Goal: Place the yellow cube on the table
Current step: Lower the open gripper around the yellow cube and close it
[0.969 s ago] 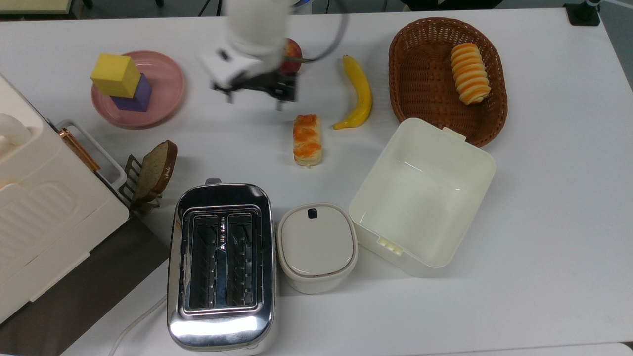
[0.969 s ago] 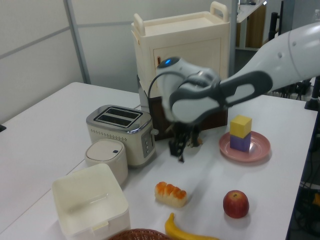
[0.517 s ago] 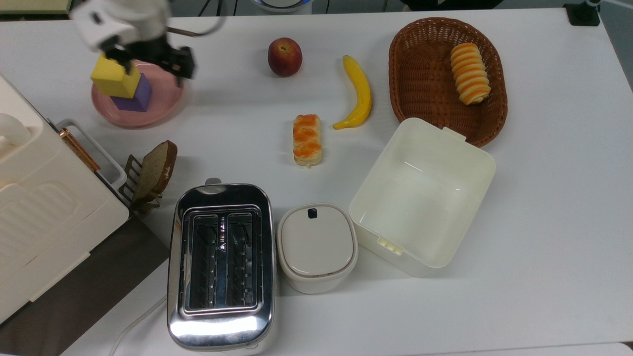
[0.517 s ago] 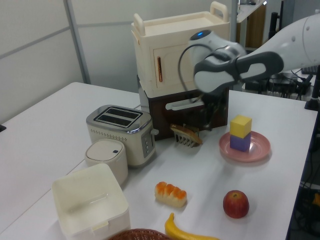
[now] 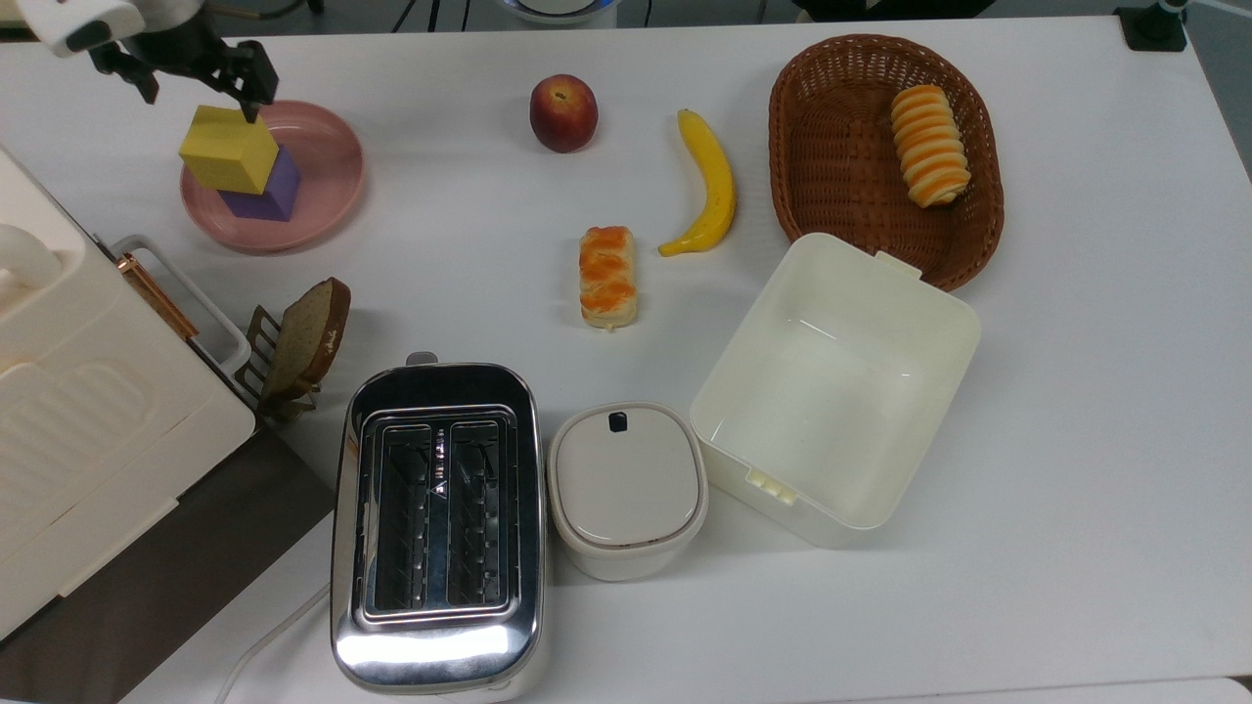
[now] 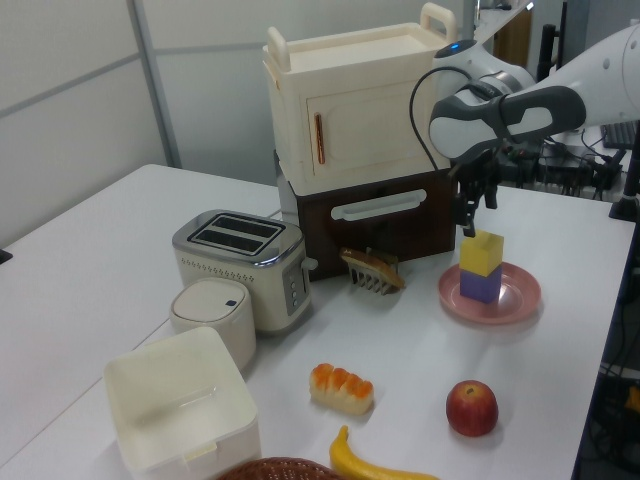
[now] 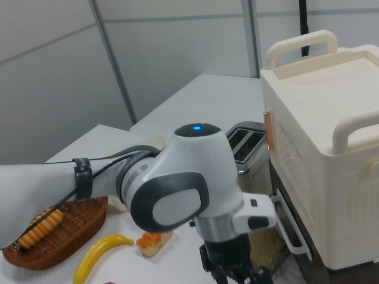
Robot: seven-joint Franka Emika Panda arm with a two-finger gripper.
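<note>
A brown wicker basket (image 5: pixel 792 147) at the top view's right holds 1 striped orange-and-cream roll (image 5: pixel 929 145). Just below it in the top view a cream plastic box (image 5: pixel 954 342) stands open with nothing in it, and beside that box a small cream pot (image 5: pixel 626 489) sits with its lid on. The chrome toaster (image 5: pixel 437 528) next to the pot shows 2 bare slots. A pink plate (image 5: pixel 328 166) near the top view's upper left carries 2 blocks: a purple cube (image 5: pixel 274 196) and, stacked on top of it, the yellow cube (image 5: pixel 229 149).

The pincer (image 5: pixel 186 86) hangs just above the yellow cube, over its far edge in the top view; in the left view it (image 6: pixel 474 212) stands right over the cube (image 6: pixel 481 252) with its tips close to the top face. Its 2 fingers (image 5: pixel 252 96) are spread apart and hold nothing. The yellow cube is on the purple one, not on the white table (image 5: pixel 1076 391).
</note>
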